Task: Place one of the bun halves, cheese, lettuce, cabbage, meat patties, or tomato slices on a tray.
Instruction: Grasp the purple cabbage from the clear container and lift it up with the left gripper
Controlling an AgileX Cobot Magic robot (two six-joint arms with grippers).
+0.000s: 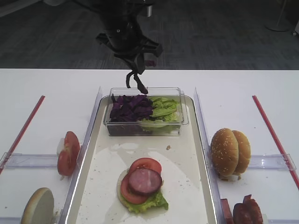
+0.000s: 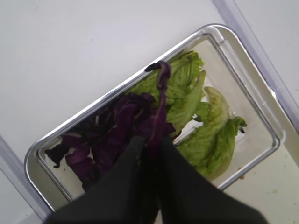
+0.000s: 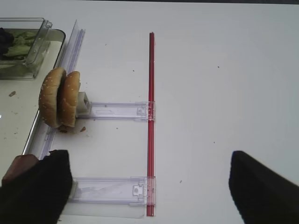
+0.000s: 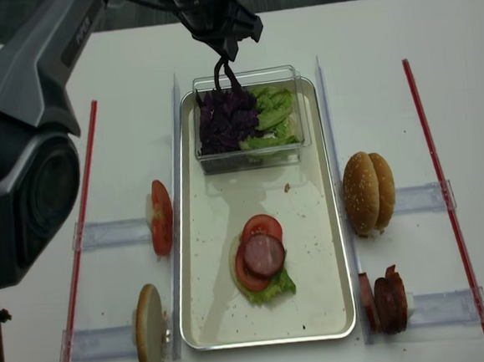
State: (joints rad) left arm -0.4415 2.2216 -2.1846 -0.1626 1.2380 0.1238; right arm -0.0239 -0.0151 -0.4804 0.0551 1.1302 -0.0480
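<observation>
**Purple cabbage strip held above the clear box**

In the left wrist view, the left pincer [image 2: 152, 144] is seen clamped on a dark purple curly cabbage strip [image 2: 160, 100], above the small clear plastic box [image 2: 44, 156]. The overhead view shows the long silver-rimmed tray [image 4: 333, 224]. The right pincer [image 3: 149, 186] is seen spread apart over the white surface [image 3: 224, 84].

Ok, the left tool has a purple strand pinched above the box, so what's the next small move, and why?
Probably carry the left tool toward the stack on the tray: it is shut on the cabbage, hanging above the clear box, and the stack shows no purple.
</observation>
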